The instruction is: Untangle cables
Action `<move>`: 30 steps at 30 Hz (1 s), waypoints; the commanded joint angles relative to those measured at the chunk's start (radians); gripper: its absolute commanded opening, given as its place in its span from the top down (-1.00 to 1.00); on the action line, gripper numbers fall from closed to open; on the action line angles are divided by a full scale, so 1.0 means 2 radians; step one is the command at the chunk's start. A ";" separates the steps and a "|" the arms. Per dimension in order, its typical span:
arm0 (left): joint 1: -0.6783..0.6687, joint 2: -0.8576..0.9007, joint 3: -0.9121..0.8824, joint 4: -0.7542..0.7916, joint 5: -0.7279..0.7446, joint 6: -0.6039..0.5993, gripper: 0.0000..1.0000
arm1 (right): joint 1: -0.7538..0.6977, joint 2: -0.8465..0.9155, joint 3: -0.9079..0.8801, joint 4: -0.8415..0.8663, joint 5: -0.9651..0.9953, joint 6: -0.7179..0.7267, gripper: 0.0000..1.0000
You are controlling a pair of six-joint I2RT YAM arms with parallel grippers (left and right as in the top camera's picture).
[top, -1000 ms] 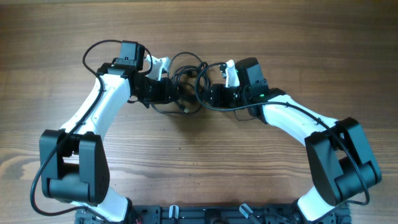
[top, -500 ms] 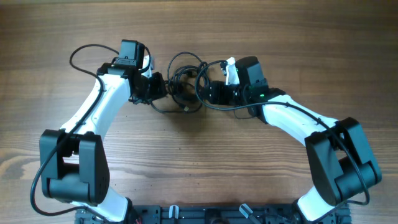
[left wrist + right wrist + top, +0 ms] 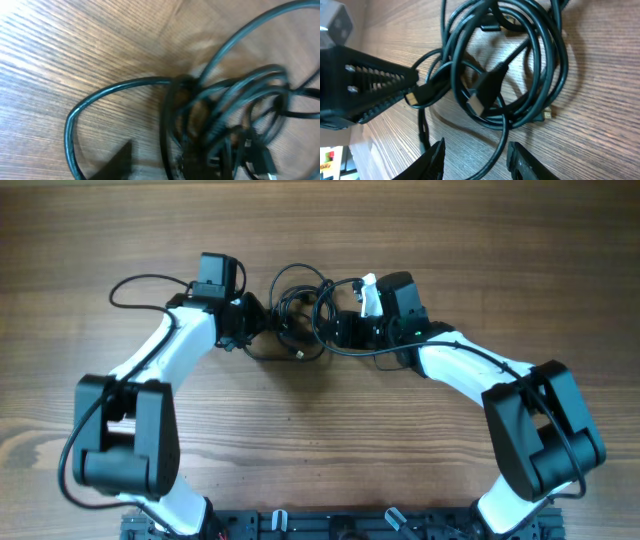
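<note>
Cables [image 3: 298,315] judged light, limp, snag-prone; best hold: loose loop [image 3: 262,356] at 7 o'clock. Right gripper [image 3: 480,159] stood spread; left gripper [image 3: 250,320] fingers: could not tell.

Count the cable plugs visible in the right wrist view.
4 plugs: one at the left gripper, one mid-coil, one lower right, one at top. The cables may hide more.

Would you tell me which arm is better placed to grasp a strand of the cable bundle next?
Right, probably. The right gripper is open, with a loop of the cables running between its fingers. The left gripper sits at the bundle's edge, and its wrist view is blurred.
</note>
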 commanded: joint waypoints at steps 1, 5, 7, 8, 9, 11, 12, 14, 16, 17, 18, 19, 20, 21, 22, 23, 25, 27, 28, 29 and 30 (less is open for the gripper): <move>-0.007 0.023 -0.003 0.001 -0.008 -0.009 0.74 | 0.002 0.012 -0.001 0.003 -0.008 0.001 0.14; -0.006 0.023 -0.003 0.012 0.022 0.015 0.92 | 0.002 0.012 -0.001 0.031 -0.007 -0.014 0.00; -0.006 0.022 -0.003 0.029 0.090 0.074 0.92 | 0.002 0.012 -0.001 0.039 0.004 -0.015 -0.12; -0.006 0.022 -0.003 0.038 0.136 0.115 0.92 | 0.002 0.013 -0.001 0.040 0.004 -0.021 -0.15; -0.006 0.022 -0.003 0.044 0.174 0.147 0.92 | 0.002 0.013 -0.001 0.040 0.003 -0.025 -0.16; -0.005 0.017 -0.001 0.047 0.232 0.203 0.92 | 0.003 0.013 -0.001 0.037 -0.001 -0.026 -0.17; -0.005 0.010 -0.001 0.045 0.263 0.240 0.92 | 0.004 0.013 -0.001 0.034 0.000 -0.026 -0.16; -0.005 -0.008 -0.001 0.033 0.302 0.299 0.92 | 0.004 0.013 -0.001 0.030 0.000 -0.026 -0.16; -0.005 -0.027 -0.001 0.017 0.299 0.336 0.92 | 0.004 0.013 -0.001 0.027 0.000 -0.026 -0.16; -0.005 -0.036 -0.001 0.007 0.299 0.357 0.92 | 0.004 0.013 -0.001 0.027 -0.001 -0.026 -0.15; -0.005 -0.040 -0.001 0.002 0.298 0.368 0.92 | 0.004 0.013 -0.001 0.027 -0.006 -0.025 -0.15; -0.006 -0.043 -0.001 -0.001 0.295 0.375 0.92 | 0.004 0.013 -0.001 0.027 -0.015 -0.024 -0.14; -0.006 -0.044 -0.001 -0.001 0.290 0.375 0.92 | 0.004 0.013 -0.001 0.027 -0.024 -0.023 -0.06; -0.006 -0.044 -0.001 -0.001 0.286 0.375 0.92 | 0.004 0.013 -0.001 0.026 -0.031 -0.018 0.05; -0.006 -0.044 -0.001 -0.001 0.277 0.375 0.92 | 0.004 0.013 -0.001 0.021 -0.031 -0.001 0.07; -0.006 -0.044 -0.001 -0.001 0.268 0.373 0.92 | 0.004 0.013 -0.001 0.015 -0.031 0.007 0.17; -0.006 -0.044 -0.001 -0.001 0.251 0.373 0.92 | 0.004 0.013 -0.001 0.008 -0.022 0.006 0.24; -0.006 -0.044 -0.001 -0.003 0.233 0.373 0.92 | 0.004 0.013 -0.001 0.002 0.010 0.006 0.15; -0.006 -0.044 -0.001 -0.004 0.231 0.373 0.92 | 0.004 0.013 -0.001 0.004 0.015 0.006 0.07; -0.006 -0.044 -0.001 -0.004 0.231 0.373 0.92 | 0.004 0.013 -0.001 0.008 0.015 0.006 -0.04; -0.006 -0.044 -0.001 -0.006 0.231 0.373 0.92 | 0.004 0.013 -0.001 0.019 0.004 0.009 -0.20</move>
